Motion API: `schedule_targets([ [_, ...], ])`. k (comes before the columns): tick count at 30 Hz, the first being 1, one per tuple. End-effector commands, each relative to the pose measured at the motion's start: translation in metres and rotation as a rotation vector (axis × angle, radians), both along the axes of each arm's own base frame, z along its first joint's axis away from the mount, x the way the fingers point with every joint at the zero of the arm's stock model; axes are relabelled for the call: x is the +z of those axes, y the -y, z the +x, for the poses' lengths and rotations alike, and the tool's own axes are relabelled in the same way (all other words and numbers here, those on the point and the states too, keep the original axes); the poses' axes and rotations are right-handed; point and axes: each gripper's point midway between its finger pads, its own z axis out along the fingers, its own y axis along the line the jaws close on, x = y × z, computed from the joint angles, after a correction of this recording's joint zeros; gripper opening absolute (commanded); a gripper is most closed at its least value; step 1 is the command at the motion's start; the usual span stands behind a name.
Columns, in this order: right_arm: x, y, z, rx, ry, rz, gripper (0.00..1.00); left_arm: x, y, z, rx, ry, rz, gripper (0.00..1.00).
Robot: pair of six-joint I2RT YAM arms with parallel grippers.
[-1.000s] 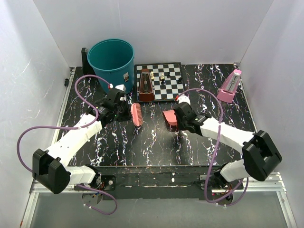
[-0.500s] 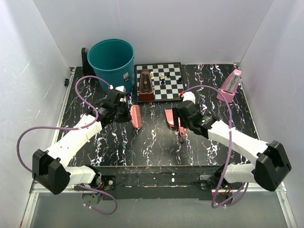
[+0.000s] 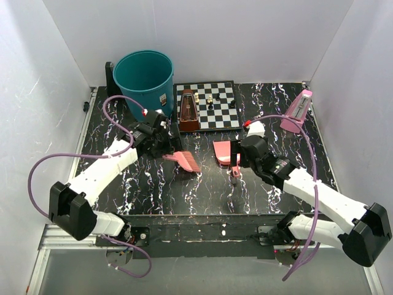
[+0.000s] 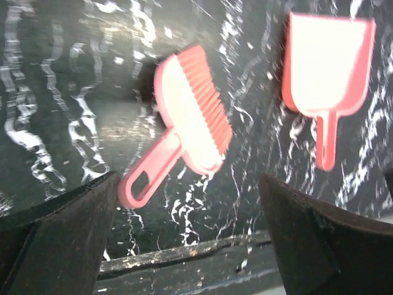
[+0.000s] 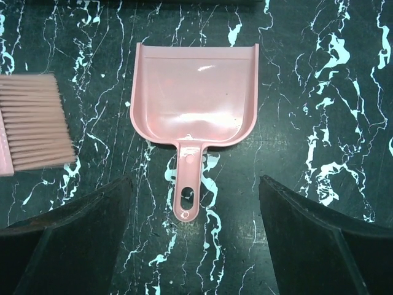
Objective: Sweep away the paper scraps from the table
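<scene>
No paper scraps show in any view. A pink hand brush (image 3: 183, 161) is in the air above the black marbled table (image 3: 202, 190), with nothing gripping it. My left gripper (image 3: 167, 146) hovers open just behind the brush (image 4: 190, 120), its handle near my left fingertip (image 4: 92, 196). A pink dustpan (image 3: 225, 152) lies flat to the right of the brush and is empty. My right gripper (image 3: 241, 157) stands open above the dustpan (image 5: 193, 98), whose handle points into the gap between the jaws without touching them. Both left gripper (image 4: 189, 184) and right gripper (image 5: 195, 184) hold nothing.
A teal bin (image 3: 144, 77) stands at the back left. Beside it a chessboard (image 3: 215, 107) carries several pieces and a brown metronome (image 3: 188, 110). A pink metronome (image 3: 297, 110) stands at the back right. White walls enclose three sides.
Both grippers have opened. The brush left my left gripper and is now in the air; the dustpan left my right gripper and lies flat. The right arm has risen.
</scene>
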Motion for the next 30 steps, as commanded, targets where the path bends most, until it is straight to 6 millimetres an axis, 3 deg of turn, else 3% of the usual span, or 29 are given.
schedule_targets([
  [1, 0.012, 0.009, -0.001, -0.034, 0.051, 0.040, 0.90, 0.043, -0.066, 0.006, 0.266, 0.116, 0.188, 0.98],
  [3, 0.012, 0.013, -0.002, -0.041, 0.058, 0.037, 0.90, 0.054, -0.086, 0.003, 0.320, 0.177, 0.235, 0.98],
  [8, 0.028, 0.014, -0.005, -0.021, 0.073, 0.057, 0.90, 0.064, -0.107, -0.003, 0.320, 0.266, 0.291, 0.98],
  [14, 0.081, 0.027, -0.010, -0.036, 0.182, 0.111, 0.90, 0.087, -0.129, -0.014, 0.367, 0.399, 0.288, 0.98],
  [19, 0.130, 0.063, -0.021, -0.124, 0.319, 0.136, 0.89, 0.142, -0.161, -0.028, 0.477, 0.640, 0.237, 0.98],
  [23, 0.167, 0.096, -0.037, -0.200, 0.447, 0.185, 0.88, 0.168, -0.192, -0.045, 0.581, 0.748, 0.256, 0.98],
  [26, 0.189, 0.125, -0.050, -0.274, 0.547, 0.224, 0.88, 0.177, -0.214, -0.058, 0.659, 0.781, 0.292, 0.98],
  [30, 0.208, 0.157, -0.067, -0.355, 0.670, 0.282, 0.88, 0.175, -0.223, -0.067, 0.664, 0.799, 0.321, 0.98],
])
